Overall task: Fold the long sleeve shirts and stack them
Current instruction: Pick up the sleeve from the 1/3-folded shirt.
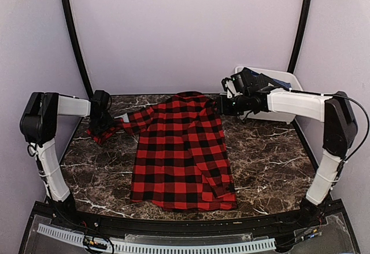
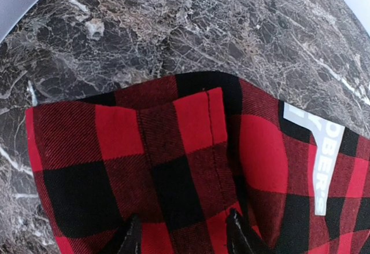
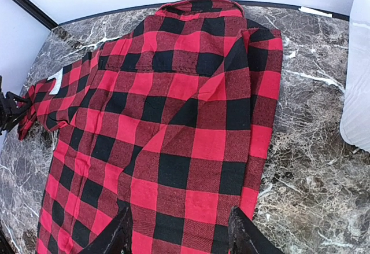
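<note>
Tub: white tub (image 1: 292, 80) stands on the table (image 1: 272, 150) just right of the right fingers (image 1: 223, 105), partly behind that arm's wrist; its wall also shows at the right edge of the right wrist view
Tub contents: dark blue cloth (image 1: 282, 83) shows above the rim; the arm hides most of the inside, so I cannot tell what else lies in it
Shirt: red-and-black check flannel shirt (image 1: 182, 150) lies spread on the table between the two pairs of fingers; collar (image 3: 202, 4) is at the far end; the strip of cloth on the side nearer the right fingers is folded in over the body
Sleeve: one long sleeve (image 1: 130, 121) runs out sideways to the left fingers (image 1: 104, 125); its end lies flat on the table beneath them; a white label (image 2: 324, 161) sits on the cloth ahead of them and to their right
Left fingers: parted, tips low over the sleeve cloth; no fold of cloth seen pinched between them
Right fingers: parted, raised beside the shirt's shoulder; clear of the cloth, holding nothing
In the way: the right arm crosses in front of the tub and covers part of its opening; the marbled table surface around the shirt carries only the tub
</note>
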Controlling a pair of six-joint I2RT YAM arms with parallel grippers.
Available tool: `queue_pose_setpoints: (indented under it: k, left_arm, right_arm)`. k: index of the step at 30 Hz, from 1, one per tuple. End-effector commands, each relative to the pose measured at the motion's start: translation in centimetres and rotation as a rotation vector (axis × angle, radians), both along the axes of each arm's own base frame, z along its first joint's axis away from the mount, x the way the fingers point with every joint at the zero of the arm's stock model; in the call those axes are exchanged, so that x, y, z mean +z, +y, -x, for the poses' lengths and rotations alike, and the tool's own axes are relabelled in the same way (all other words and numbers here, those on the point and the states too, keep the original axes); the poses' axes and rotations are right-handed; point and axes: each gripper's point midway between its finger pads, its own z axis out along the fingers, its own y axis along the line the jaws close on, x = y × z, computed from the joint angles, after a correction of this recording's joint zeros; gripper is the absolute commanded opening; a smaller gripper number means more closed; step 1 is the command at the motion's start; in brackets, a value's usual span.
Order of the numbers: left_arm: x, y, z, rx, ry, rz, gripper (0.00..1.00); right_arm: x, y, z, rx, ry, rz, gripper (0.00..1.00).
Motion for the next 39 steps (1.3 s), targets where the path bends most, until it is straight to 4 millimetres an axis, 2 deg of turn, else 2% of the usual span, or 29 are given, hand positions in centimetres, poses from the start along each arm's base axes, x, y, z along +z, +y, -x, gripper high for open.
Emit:
queue_pose_setpoints:
  k: [1,4,7,12,15,22,29,33,35,39]
  left_arm:
    - [-0.6,0.1,-0.8,-0.023,0.018,-0.023,0.48]
    - [-1.3,-0.2,-0.9,-0.030,0.030,-0.013,0.41]
    - [-1.4,-0.2,-0.8,-0.025,0.033,-0.012,0.26]
    - [-0.6,0.3,-0.8,-0.024,0.028,-0.039,0.08]
    - [0.5,0.6,-0.8,-0.025,0.010,-0.057,0.01]
    - [3.1,1.2,-0.4,-0.027,-0.033,-0.096,0.00]
    - [5.9,0.6,0.2,-0.071,-0.095,-0.085,0.00]
    - [8.0,-1.1,0.2,-0.148,-0.136,-0.098,0.00]
    - [9.2,-2.9,-0.1,-0.227,-0.173,-0.102,0.00]
    - [11.2,-8.7,-0.2,-0.445,-0.230,-0.047,0.00]
  right_arm:
    - [0.7,-0.4,0.7,0.007,-0.020,0.007,0.53]
    - [0.5,-0.4,0.9,0.011,-0.016,0.008,0.53]
    - [0.2,-0.5,1.2,0.012,-0.008,0.008,0.53]
    - [0.3,-0.6,1.5,0.014,-0.009,0.004,0.52]
    - [0.5,-0.7,1.5,0.012,-0.015,0.002,0.52]
    - [0.6,-0.6,1.5,0.013,-0.014,-0.003,0.52]
    - [0.7,-0.5,1.6,0.013,-0.015,-0.012,0.52]
    - [1.1,-0.3,1.7,0.019,-0.019,-0.022,0.52]
    - [1.3,-0.2,1.7,0.020,-0.024,-0.027,0.52]
    - [2.0,0.3,1.9,0.040,-0.042,-0.063,0.52]
